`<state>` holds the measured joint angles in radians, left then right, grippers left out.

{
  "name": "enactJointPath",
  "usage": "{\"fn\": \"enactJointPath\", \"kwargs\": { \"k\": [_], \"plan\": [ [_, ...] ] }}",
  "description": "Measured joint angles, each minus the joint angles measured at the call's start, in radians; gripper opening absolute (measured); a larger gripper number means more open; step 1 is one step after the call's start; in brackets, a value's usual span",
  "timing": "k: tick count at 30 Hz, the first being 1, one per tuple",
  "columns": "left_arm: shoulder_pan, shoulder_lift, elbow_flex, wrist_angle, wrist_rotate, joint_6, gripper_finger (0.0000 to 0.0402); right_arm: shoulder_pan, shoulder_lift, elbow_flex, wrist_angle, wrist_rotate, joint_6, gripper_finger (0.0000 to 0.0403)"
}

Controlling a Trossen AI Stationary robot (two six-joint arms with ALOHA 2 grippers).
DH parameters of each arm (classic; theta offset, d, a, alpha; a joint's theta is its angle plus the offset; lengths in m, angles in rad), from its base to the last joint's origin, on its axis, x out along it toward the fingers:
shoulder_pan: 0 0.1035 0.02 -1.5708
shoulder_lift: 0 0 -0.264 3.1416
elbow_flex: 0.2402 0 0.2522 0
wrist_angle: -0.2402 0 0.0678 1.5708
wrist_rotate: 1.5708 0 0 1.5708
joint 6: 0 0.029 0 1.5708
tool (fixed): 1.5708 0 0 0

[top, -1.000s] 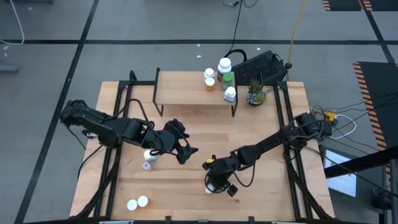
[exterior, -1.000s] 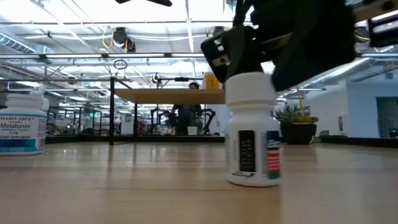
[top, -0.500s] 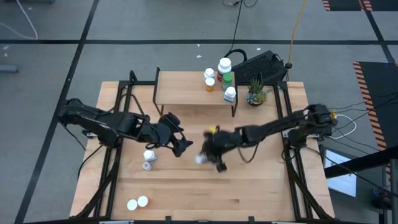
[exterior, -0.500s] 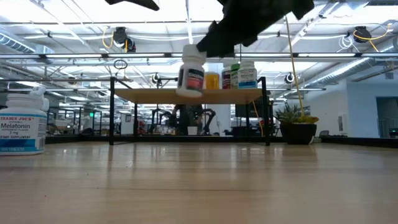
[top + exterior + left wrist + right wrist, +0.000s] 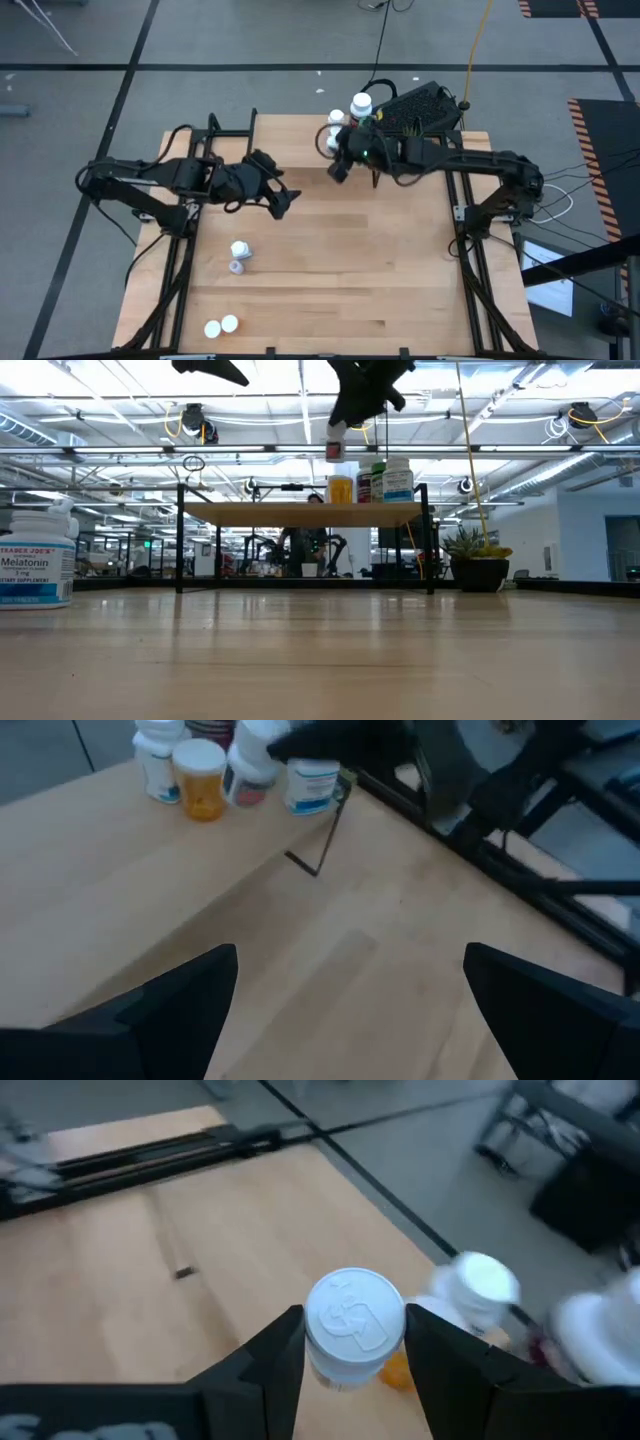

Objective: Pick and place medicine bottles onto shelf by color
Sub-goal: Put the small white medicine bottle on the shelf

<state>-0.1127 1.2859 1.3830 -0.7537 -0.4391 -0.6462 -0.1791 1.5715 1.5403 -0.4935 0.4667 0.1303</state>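
The step in hand looks like the placing: the right gripper (image 5: pixel 340 152) is clenched on a white-capped bottle (image 5: pixel 354 1326) and holds it in the air above the shelf (image 5: pixel 290 140), at the end where the placed bottles (image 5: pixel 372 482) stand; in the right wrist view the cap sits squarely between the two fingers (image 5: pixel 267 1360), with an orange bottle (image 5: pixel 397 1369) just below and behind it and more white caps beyond; in the low view the carried bottle hangs clear above the row, not touching the board; the next move, by my reckoning, calls for lowering it upright into a bare spot beside bottles of its own colour without knocking the neighbours, then letting go; the left gripper (image 5: pixel 283 203) hovers over the table in front of the shelf, jaws spread wide and holding nothing; four bottles (image 5: pixel 238 257) are left on the table nearer the front, well apart from both grippers; the bottle (image 5: pixel 37 557) at the edge of the low view reads Melatonin.
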Motion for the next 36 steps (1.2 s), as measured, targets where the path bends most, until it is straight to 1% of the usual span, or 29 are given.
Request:
{"fn": "enactJointPath", "kwargs": {
  "k": [2, 6, 10, 13, 17, 21, 28, 30, 32, 34, 36],
  "plan": [
    [0.009, 0.001, 0.000, -0.002, 0.004, 0.032, 0.0392, -0.032, -0.002, 0.001, -0.009, -0.009, 0.016, 0.0156],
    [0.033, 0.001, 0.000, -0.001, 0.027, 0.077, 0.0392, -0.074, 0.000, -0.025, -0.007, -0.110, 0.014, 0.0157],
    [0.054, 0.001, 0.000, 0.000, 0.029, 0.081, 0.0392, -0.098, 0.014, -0.057, -0.013, -0.157, 0.027, 0.0156],
    [0.063, 0.001, 0.000, 0.000, 0.035, 0.084, 0.0392, -0.102, 0.015, -0.088, -0.008, -0.159, 0.041, 0.0157],
    [0.075, 0.001, 0.000, 0.002, 0.069, 0.086, 0.0392, -0.112, 0.014, -0.116, 0.009, -0.164, 0.033, 0.0157],
    [0.089, 0.002, 0.000, 0.006, 0.097, 0.084, 0.0392, -0.135, 0.014, -0.139, 0.029, -0.209, 0.021, 0.0157],
    [0.090, 0.002, 0.000, 0.002, 0.100, 0.057, 0.0392, -0.140, 0.014, -0.165, 0.064, -0.212, -0.010, 0.0157],
    [0.084, 0.002, 0.000, -0.019, 0.089, 0.035, 0.0392, -0.141, 0.012, -0.165, 0.063, -0.211, -0.013, 0.0157],
    [0.080, -0.012, 0.000, -0.097, 0.034, -0.036, 0.0392, -0.141, 0.008, -0.165, 0.059, -0.211, -0.012, 0.0160],
    [0.075, -0.032, 0.000, -0.172, 0.001, -0.087, 0.0392, -0.141, 0.002, -0.165, 0.052, -0.211, -0.012, 0.0170],
    [0.074, -0.059, 0.000, -0.230, -0.001, -0.110, 0.0392, -0.140, -0.005, -0.165, 0.053, -0.212, -0.012, 0.0189]
  ]
}}
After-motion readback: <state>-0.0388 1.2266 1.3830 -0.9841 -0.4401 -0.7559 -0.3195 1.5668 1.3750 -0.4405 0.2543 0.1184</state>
